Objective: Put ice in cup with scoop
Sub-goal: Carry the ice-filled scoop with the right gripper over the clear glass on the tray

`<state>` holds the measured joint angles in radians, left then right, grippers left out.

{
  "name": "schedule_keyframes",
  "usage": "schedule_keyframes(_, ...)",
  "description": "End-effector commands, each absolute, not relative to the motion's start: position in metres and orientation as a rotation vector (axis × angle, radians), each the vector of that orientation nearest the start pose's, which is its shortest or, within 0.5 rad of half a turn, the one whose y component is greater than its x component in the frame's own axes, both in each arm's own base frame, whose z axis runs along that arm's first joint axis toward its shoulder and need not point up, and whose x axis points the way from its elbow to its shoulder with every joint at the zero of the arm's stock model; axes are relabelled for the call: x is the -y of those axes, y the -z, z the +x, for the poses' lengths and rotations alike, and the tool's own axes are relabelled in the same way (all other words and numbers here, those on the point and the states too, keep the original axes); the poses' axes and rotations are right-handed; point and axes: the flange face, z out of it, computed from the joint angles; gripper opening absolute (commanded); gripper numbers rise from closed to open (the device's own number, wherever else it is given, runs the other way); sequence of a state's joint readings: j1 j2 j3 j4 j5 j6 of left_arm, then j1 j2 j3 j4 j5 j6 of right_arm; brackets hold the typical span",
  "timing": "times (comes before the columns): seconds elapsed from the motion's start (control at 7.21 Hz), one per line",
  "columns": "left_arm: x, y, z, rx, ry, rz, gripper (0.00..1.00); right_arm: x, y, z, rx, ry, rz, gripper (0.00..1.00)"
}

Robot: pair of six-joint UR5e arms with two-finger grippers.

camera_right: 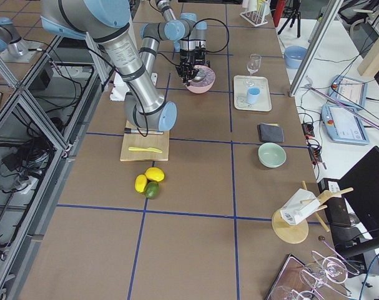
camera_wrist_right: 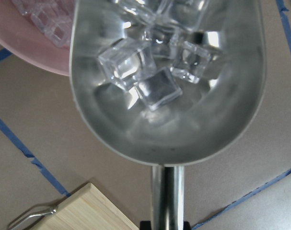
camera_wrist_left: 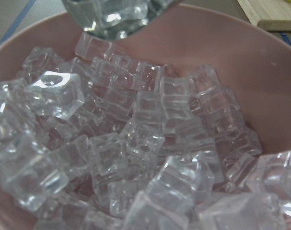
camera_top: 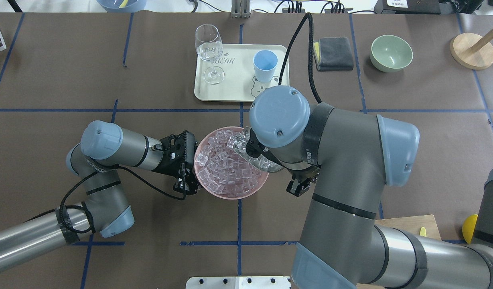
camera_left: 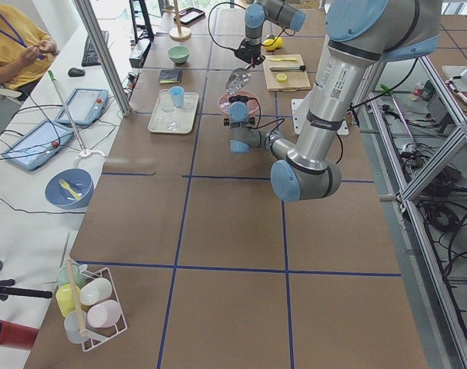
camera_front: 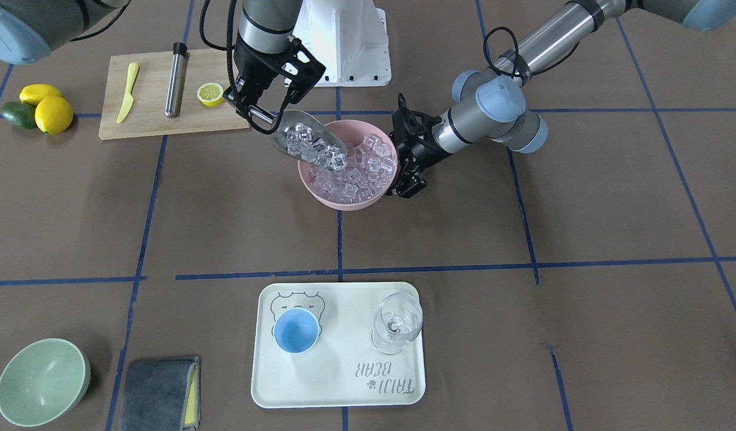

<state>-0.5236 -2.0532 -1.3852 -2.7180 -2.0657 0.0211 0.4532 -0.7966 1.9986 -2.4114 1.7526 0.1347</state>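
The steel scoop (camera_front: 302, 140) is loaded with several ice cubes (camera_front: 317, 152) and tilts over the left rim of the pink bowl (camera_front: 344, 203). My right gripper (camera_front: 254, 111) is shut on its thin handle. The right wrist view shows the trough (camera_wrist_right: 169, 110) with cubes (camera_wrist_right: 145, 72) in it. My left gripper (camera_front: 400, 173) is open at the bowl's right rim. The bowl holds many more cubes (camera_wrist_left: 135, 143). The light-blue cup (camera_front: 296, 330) stands empty on the cream tray (camera_front: 338, 383), far from both grippers.
A clear wine glass (camera_front: 396, 323) stands on the tray beside the cup. A pale green bowl (camera_front: 41, 381) and a grey cloth (camera_front: 159, 394) lie at the near left. A cutting board (camera_front: 158, 120) holds a knife, a steel cylinder and half a lemon. Lemons (camera_front: 47, 108) lie beside it.
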Motion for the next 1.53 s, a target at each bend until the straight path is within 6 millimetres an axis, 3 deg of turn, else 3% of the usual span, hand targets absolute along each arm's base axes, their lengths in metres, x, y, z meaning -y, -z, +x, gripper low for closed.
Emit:
schedule_keyframes(0.0,0.418,-0.340,0.532,-1.113,-1.203,1.115,1.00,0.361,-0.153,-0.450,0.366,0.992,0.184,0.00)
schedule_keyframes(0.42,0.422,-0.344,0.527,-1.102,-1.203,1.118,1.00,0.394,-0.153,-0.417,0.351,0.974,0.146,0.00)
schedule_keyframes(0.69,0.422,-0.344,0.527,-1.101,-1.199,1.115,1.00,0.434,-0.147,-0.378,0.487,0.869,0.101,0.00)
schedule_keyframes(0.83,0.422,-0.344,0.527,-1.103,-1.200,1.114,1.00,0.465,-0.137,-0.370,0.509,0.816,0.076,0.00)
schedule_keyframes(0.97,0.422,-0.344,0.527,-1.103,-1.200,1.115,1.00,0.503,-0.123,-0.387,0.496,0.786,0.028,0.00)
schedule_keyframes(1.11,0.422,-0.344,0.527,-1.103,-1.200,1.114,1.00,0.534,-0.126,-0.397,0.489,0.777,0.023,0.00)
schedule_keyframes(1.39,0.422,-0.344,0.527,-1.103,-1.200,1.114,1.00,0.578,-0.160,-0.420,0.480,0.758,0.020,0.00)
